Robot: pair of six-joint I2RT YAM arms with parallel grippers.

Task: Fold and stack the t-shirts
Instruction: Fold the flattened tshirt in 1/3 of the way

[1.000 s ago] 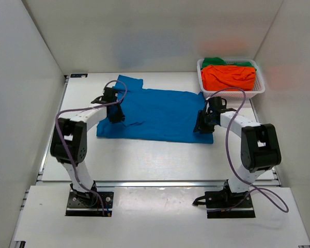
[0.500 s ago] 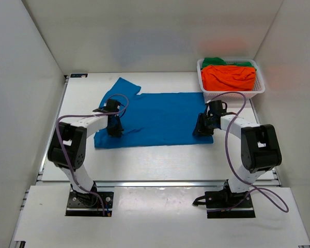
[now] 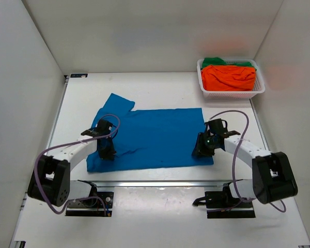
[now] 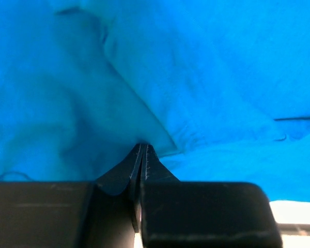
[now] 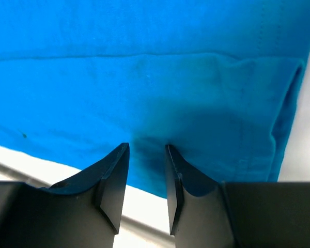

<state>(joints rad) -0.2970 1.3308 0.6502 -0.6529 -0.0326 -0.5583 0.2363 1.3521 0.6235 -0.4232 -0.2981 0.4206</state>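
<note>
The bright blue t-shirt (image 3: 155, 137) lies spread flat on the white table, close to the near edge, one sleeve pointing to the far left. My left gripper (image 3: 106, 153) sits at its near left part, shut, with a fold of the blue cloth (image 4: 206, 77) pinched at the tips (image 4: 143, 147). My right gripper (image 3: 199, 151) is at the shirt's near right corner, its jaws part open on the cloth (image 5: 144, 67), nothing between the fingertips (image 5: 146, 150). The orange t-shirt (image 3: 228, 76) and the green t-shirt (image 3: 214, 61) lie bunched in the basket.
The white plastic mesh basket (image 3: 232, 94) stands at the far right corner. White walls close in the table on the left, back and right. The table's near edge (image 3: 160, 182) runs just below the shirt's hem.
Both arms have drawn back toward the near edge, dragging the blue t-shirt with them; it now lies nearer and flatter. The right jaws still stand part open.
</note>
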